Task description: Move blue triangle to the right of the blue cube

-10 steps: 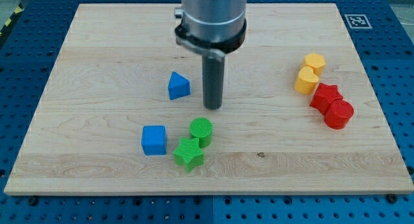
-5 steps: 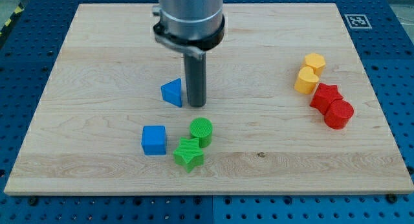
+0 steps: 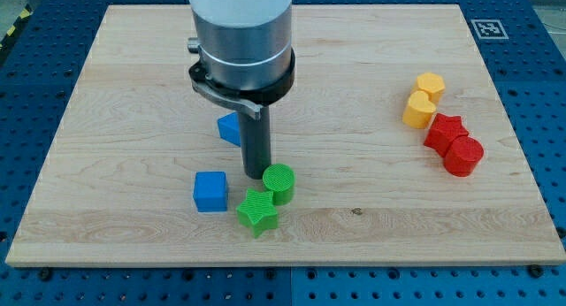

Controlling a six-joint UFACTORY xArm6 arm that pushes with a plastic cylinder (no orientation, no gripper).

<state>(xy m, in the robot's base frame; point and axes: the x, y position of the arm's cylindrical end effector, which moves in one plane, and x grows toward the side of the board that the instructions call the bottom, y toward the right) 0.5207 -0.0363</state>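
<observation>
The blue triangle [image 3: 229, 128] lies left of centre on the wooden board, partly hidden behind the rod. The blue cube [image 3: 210, 191] sits below it, toward the view's bottom. My tip [image 3: 256, 174] rests on the board just below and right of the blue triangle, right of and slightly above the blue cube, and close to the left of the green cylinder [image 3: 278, 181]. The green star [image 3: 257, 211] lies right below the green cylinder, to the right of the blue cube.
At the view's right stand a yellow hexagon block [image 3: 431, 85], a yellow heart-like block [image 3: 418, 110], a red star [image 3: 446, 131] and a red cylinder [image 3: 462, 155], close together. The wooden board [image 3: 133, 67] ends in blue pegboard all round.
The rod has moved left and toward the view's bottom, from right of the blue triangle to beside the green cylinder. The blue triangle was nudged slightly left and turned.
</observation>
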